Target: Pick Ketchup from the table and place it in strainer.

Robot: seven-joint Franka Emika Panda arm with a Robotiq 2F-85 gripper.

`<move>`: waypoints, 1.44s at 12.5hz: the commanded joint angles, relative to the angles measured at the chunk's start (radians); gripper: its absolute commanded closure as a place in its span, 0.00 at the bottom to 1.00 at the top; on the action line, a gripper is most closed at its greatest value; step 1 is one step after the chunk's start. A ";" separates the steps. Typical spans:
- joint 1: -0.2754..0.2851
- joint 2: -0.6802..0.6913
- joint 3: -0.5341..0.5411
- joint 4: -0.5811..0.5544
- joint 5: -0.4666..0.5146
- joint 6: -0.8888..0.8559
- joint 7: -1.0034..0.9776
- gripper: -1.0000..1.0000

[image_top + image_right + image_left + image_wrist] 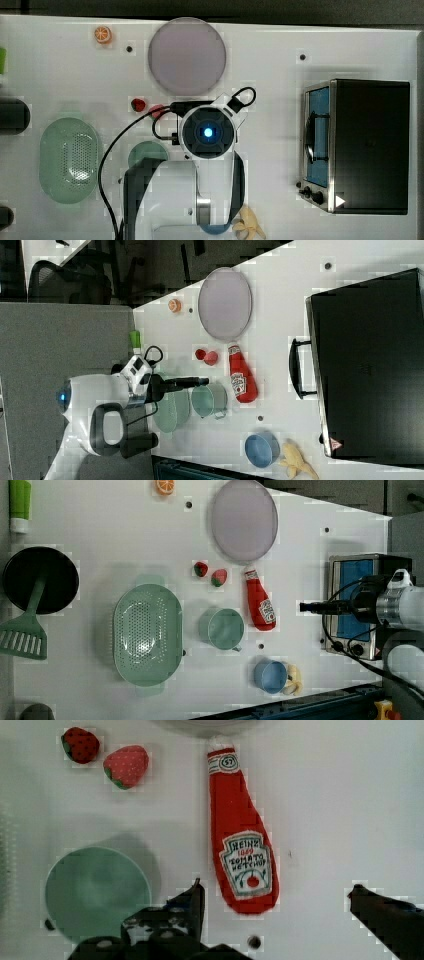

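Left view, from its left side to its right: the green strainer (pixel 147 634) sits on the white table (pixel 100 545), far from the gripper (pixel 303 607). Next comes the green mug (pixel 223 629), then the ketchup (pixel 259 603), lying flat with its white cap by the round plate (pixel 244 520). Two strawberries (pixel 210 573) lie past the mug. In the wrist view the gripper's fingers (pixel 192 907) are spread wide and hold nothing. The ketchup lies between them, down on the table, and they do not touch it.
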 commanded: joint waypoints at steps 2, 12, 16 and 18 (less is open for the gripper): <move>0.001 0.092 -0.005 -0.090 -0.003 0.119 -0.096 0.00; 0.002 0.413 -0.005 -0.098 -0.041 0.461 -0.100 0.00; 0.002 0.449 -0.011 -0.110 -0.041 0.497 -0.101 0.16; 0.002 0.441 -0.010 -0.110 -0.041 0.496 -0.101 0.36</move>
